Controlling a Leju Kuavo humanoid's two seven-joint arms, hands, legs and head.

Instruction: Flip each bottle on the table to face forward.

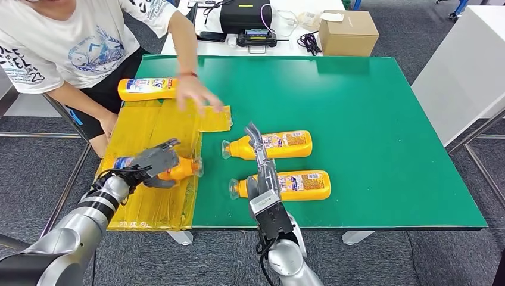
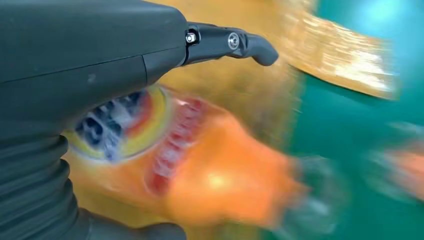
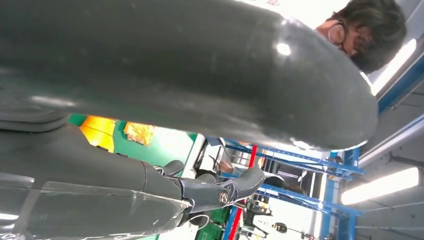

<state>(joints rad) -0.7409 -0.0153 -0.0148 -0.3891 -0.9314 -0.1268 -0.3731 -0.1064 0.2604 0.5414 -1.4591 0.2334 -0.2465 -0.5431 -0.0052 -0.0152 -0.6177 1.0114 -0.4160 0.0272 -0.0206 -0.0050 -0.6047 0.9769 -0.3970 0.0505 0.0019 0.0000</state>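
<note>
Several orange bottles lie on their sides on the green table (image 1: 381, 119). My left hand (image 1: 156, 162) grips one bottle (image 1: 181, 169) on the yellow mat (image 1: 152, 128), cap toward the green. The left wrist view shows this bottle (image 2: 220, 180) blurred under my left hand (image 2: 100, 75). Two more bottles lie label up on the green, a farther one (image 1: 277, 145) and a nearer one (image 1: 289, 185), both with caps to the left. My right hand (image 1: 261, 164) stands edge-on over them, fingers straight and holding nothing; its fingers (image 3: 215, 192) hang free in the right wrist view. Another bottle (image 1: 146, 89) lies at the mat's far end.
A person stands at the table's far left, one hand (image 1: 199, 95) spread over the mat's far edge near the far bottle. A cardboard box (image 1: 348, 33), a black case (image 1: 245, 16) and cables sit on a white table behind. A white cabinet (image 1: 470, 71) stands to the right.
</note>
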